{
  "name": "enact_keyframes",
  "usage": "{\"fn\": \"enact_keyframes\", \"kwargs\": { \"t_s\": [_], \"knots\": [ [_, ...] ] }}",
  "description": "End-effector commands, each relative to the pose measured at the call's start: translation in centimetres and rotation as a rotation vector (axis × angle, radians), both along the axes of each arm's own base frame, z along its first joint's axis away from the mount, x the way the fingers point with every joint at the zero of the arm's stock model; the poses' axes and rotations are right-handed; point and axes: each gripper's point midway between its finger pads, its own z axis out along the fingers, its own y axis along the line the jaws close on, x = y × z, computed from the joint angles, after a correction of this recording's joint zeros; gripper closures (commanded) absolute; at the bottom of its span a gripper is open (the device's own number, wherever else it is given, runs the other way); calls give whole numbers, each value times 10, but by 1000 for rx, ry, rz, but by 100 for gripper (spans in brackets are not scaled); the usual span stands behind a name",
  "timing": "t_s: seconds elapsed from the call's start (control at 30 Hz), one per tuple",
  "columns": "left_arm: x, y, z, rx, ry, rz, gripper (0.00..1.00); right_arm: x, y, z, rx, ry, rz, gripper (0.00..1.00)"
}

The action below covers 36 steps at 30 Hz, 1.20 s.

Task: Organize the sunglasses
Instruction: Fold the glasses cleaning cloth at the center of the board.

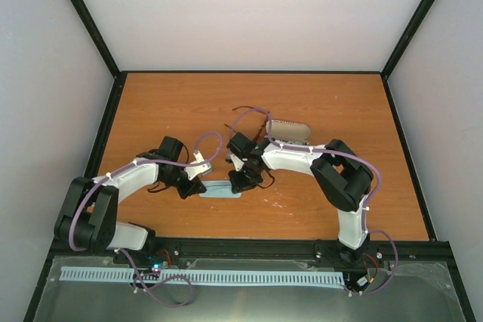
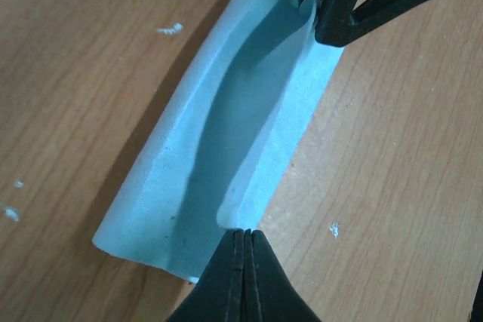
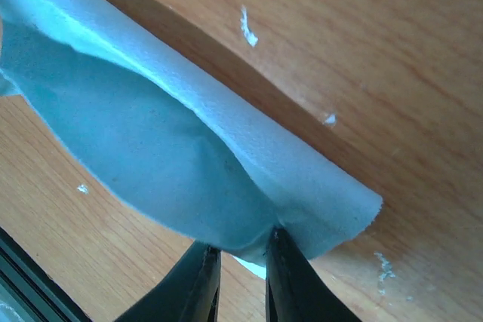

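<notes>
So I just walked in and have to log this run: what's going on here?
Both arms are on the light blue cloth near the middle of the table. The left gripper pinches one end and the right gripper is opening at the other, with the cloth folded over lengthwise between them. The oblong case lies behind, untouched.

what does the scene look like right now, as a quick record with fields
cloth: light blue, folded over along its length, held at one end
left gripper: shut on one end of the cloth
right gripper: opening at the other end of the cloth
case: on the table behind the right arm, apart from the cloth
sunglasses: cannot be made out in any view
table: wood, with small white specks near the cloth
</notes>
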Motion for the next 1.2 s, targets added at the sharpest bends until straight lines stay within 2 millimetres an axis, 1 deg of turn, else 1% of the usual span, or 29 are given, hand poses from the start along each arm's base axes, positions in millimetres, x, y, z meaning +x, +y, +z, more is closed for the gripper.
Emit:
{"fn": "enact_keyframes", "kwargs": {
  "t_s": [0.0,0.07,0.17,0.27,0.37,0.4,0.47,0.5,0.57,0.67,0.83,1.0,1.1,1.17],
  "knots": [
    [-10,0,-5,6,7,-64,98,-11,-3,-5,4,31,32,80],
    [-9,2,-8,25,-7,-72,95,-13,-5,-3,0,30,36,78],
    [-6,4,-7,37,-32,-72,83,-14,-7,1,3,24,41,75],
    [-4,4,-4,34,-53,-67,70,-15,-6,12,28,8,48,68],
    [-3,5,-2,37,-73,-62,62,-15,-5,23,58,-5,52,63],
    [-2,5,-1,36,-79,-61,61,-15,-4,27,68,-11,52,61],
    [0,4,3,29,-97,-46,58,-12,-4,33,75,-25,40,60],
    [2,4,5,23,-110,-37,55,-10,-5,35,75,-33,32,59],
    [9,2,12,7,-140,-11,49,-1,-9,33,38,-61,-6,57],
    [17,-1,17,-7,-152,9,47,13,-16,24,-36,-88,-59,55],
    [22,-2,17,-4,-147,22,47,24,-18,7,-110,-102,-72,53],
    [24,-1,15,2,-153,27,47,38,-25,5,-149,-141,-94,51],
    [27,-1,9,11,-138,33,47,39,-30,1,-168,-142,-86,50],
    [29,-3,8,7,-126,36,44,39,-30,0,-169,-142,-81,50]
  ]
}}
